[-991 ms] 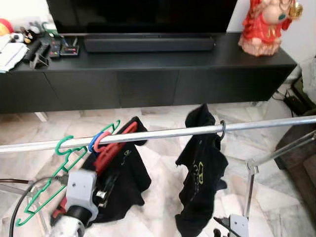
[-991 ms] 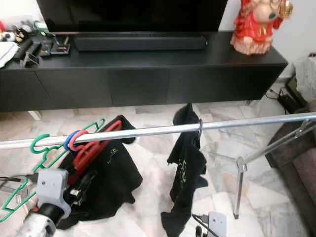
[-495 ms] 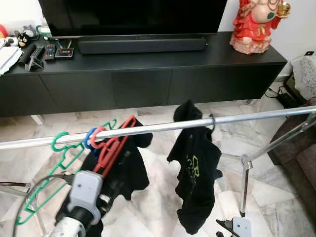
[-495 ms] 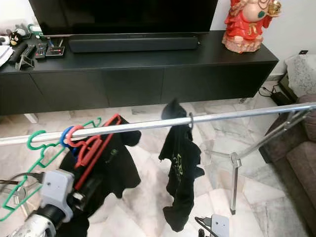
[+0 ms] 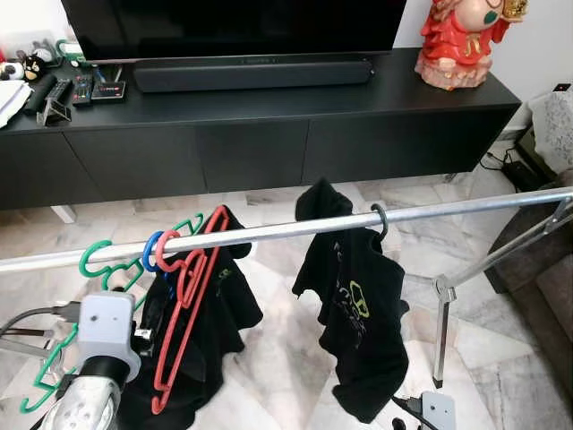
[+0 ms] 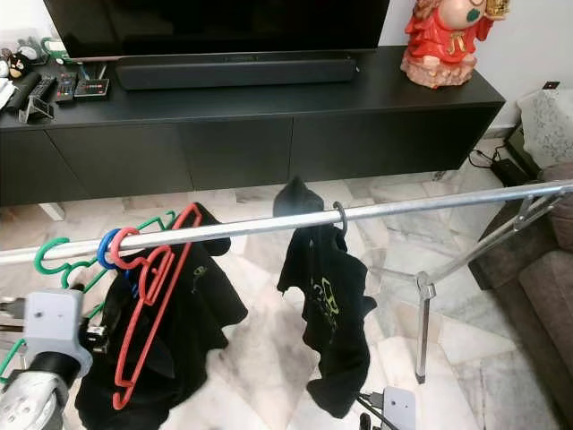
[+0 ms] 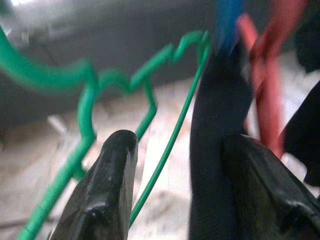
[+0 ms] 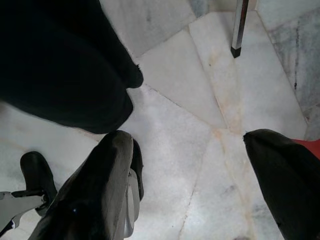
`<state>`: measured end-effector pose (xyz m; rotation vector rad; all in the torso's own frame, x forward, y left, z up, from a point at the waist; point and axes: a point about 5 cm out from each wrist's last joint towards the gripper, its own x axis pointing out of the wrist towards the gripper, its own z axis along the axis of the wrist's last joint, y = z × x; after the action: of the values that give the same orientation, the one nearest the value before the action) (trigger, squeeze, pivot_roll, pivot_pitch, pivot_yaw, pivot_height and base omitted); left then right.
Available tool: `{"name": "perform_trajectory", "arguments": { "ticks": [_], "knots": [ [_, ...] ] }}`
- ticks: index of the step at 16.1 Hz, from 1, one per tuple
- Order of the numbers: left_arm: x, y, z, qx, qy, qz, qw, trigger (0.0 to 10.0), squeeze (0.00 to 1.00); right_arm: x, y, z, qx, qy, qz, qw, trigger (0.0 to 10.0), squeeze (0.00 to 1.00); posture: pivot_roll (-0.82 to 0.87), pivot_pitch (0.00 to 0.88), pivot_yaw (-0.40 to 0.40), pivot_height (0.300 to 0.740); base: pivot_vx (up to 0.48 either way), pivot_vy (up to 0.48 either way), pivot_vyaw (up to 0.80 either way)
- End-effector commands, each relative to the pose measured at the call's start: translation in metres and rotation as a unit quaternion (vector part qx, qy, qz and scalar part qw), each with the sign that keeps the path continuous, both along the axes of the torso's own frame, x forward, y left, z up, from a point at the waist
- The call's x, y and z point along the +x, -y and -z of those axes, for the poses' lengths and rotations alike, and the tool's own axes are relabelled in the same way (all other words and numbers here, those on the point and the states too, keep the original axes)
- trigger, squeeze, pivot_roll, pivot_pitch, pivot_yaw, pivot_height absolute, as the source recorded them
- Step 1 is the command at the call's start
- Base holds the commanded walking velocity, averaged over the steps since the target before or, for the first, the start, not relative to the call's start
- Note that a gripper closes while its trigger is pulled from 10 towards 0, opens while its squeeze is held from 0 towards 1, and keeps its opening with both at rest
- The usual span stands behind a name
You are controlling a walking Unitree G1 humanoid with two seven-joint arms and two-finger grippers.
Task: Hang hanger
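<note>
Red hanger (image 5: 183, 305) hangs by its hook on the metal rail (image 5: 269, 232) in the left eye view, beside a blue hook (image 5: 149, 253) and a green hanger (image 5: 89, 296), against a black garment (image 5: 215, 313). Left wrist view: the left hand (image 7: 175, 195) gapes wide, its fingers (image 7: 107, 190) apart beside the green wire, gripping nothing. Right wrist view: the right hand (image 8: 195, 185) hangs open over the marble floor (image 8: 200, 100).

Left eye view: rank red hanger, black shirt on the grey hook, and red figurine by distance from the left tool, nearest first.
From the left tool, low at the rail's left end:
1. red hanger, just beside it on the rail.
2. black shirt, mid-rail, to its right.
3. red figurine, far right on the TV cabinet.
</note>
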<state>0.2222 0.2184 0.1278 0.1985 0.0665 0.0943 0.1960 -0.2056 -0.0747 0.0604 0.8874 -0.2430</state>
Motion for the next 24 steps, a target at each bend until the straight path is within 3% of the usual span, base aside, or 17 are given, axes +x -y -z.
{"name": "perform_trajectory", "arguments": {
  "ticks": [1,5,8,11,13,16,18,22,24],
  "knots": [
    [0.001,-0.004,0.007,0.008,-0.024,-0.009,1.000,10.0,0.00,-0.010,0.002,0.005,-0.001,-0.020,0.001,1.000,10.0,0.00,0.03,0.215,-0.066,0.740,0.000,0.000,0.00],
    [0.003,-0.004,0.011,0.014,-0.037,-0.012,0.999,10.0,0.00,-0.010,0.003,0.005,-0.002,-0.021,-0.001,1.000,10.0,0.00,0.03,0.208,-0.078,0.740,0.000,0.000,0.00],
    [0.006,-0.013,0.004,-0.050,-0.014,-0.056,0.997,10.0,0.00,-0.010,0.004,0.005,-0.004,-0.022,-0.007,1.000,10.0,0.00,0.02,0.207,-0.090,0.740,0.000,0.000,0.00],
    [0.009,-0.020,-0.010,-0.056,0.022,-0.075,0.995,10.0,0.00,-0.010,0.005,0.005,-0.006,-0.023,-0.009,1.000,10.0,0.00,0.02,0.207,-0.095,0.740,0.000,0.000,0.00],
    [0.010,-0.027,-0.012,-0.066,0.017,-0.088,0.994,10.0,0.00,-0.010,0.006,0.005,-0.007,-0.024,-0.010,1.000,10.0,0.00,0.02,0.207,-0.100,0.740,0.000,0.000,0.00],
    [0.012,-0.017,0.001,-0.061,-0.036,-0.013,0.997,10.0,0.00,-0.011,0.009,0.004,-0.008,-0.024,-0.011,1.000,10.0,0.00,0.02,0.207,-0.102,0.740,0.000,0.000,0.00],
    [0.008,-0.007,0.012,-0.035,-0.086,0.057,0.994,10.0,0.00,-0.010,0.009,0.004,-0.007,-0.023,-0.011,1.000,10.0,0.00,0.02,0.209,-0.104,0.740,0.000,0.000,0.00],
    [0.008,-0.014,0.013,-0.009,-0.103,0.053,0.993,10.0,0.00,-0.010,0.003,0.005,-0.005,-0.025,-0.013,1.000,10.0,0.00,0.02,0.211,-0.105,0.740,0.000,0.000,0.00],
    [0.011,-0.007,0.015,-0.003,-0.103,0.058,0.993,10.0,0.00,-0.010,0.002,0.005,-0.004,-0.027,-0.013,1.000,10.0,0.00,0.02,0.212,-0.107,0.740,0.000,0.000,0.00]
  ]
}}
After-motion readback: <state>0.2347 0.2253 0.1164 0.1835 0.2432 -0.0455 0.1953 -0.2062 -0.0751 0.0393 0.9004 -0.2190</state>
